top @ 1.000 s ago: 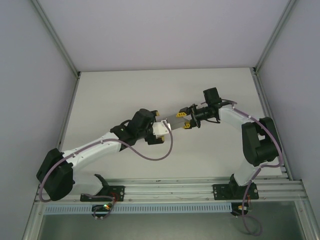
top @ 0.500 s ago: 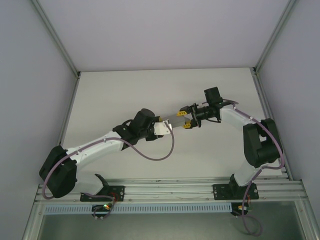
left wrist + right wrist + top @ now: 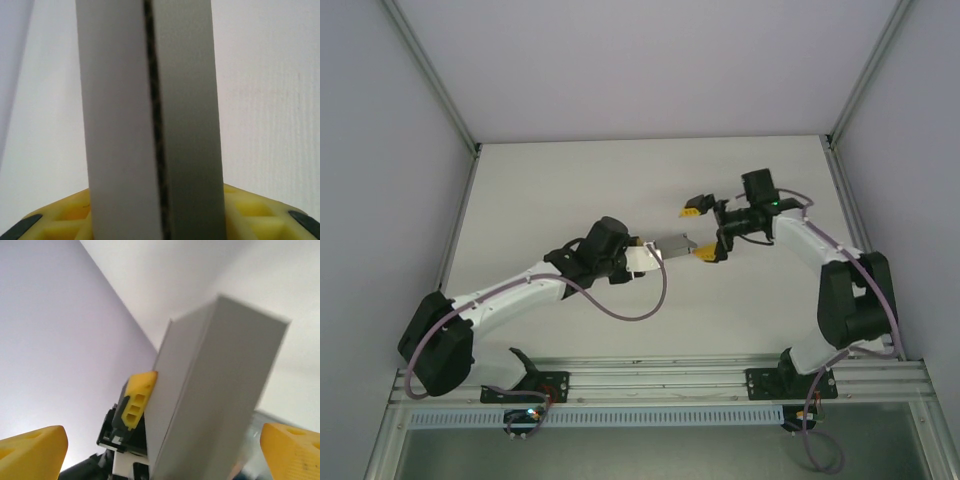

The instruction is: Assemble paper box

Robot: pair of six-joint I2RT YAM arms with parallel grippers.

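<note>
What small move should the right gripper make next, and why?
Probably draw the right gripper back a little from the paper box. Its jaws stand wide open, apart from the box end on both sides, while the left gripper is shut on the other end and holds it alone. That would give room to regrasp.

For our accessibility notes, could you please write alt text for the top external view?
The left tool grips one end of a small grey paper box over the middle of a white table. The right tool faces it from the right, standing wide open at the box's other end. Both white arms reach in from the near edge.
</note>
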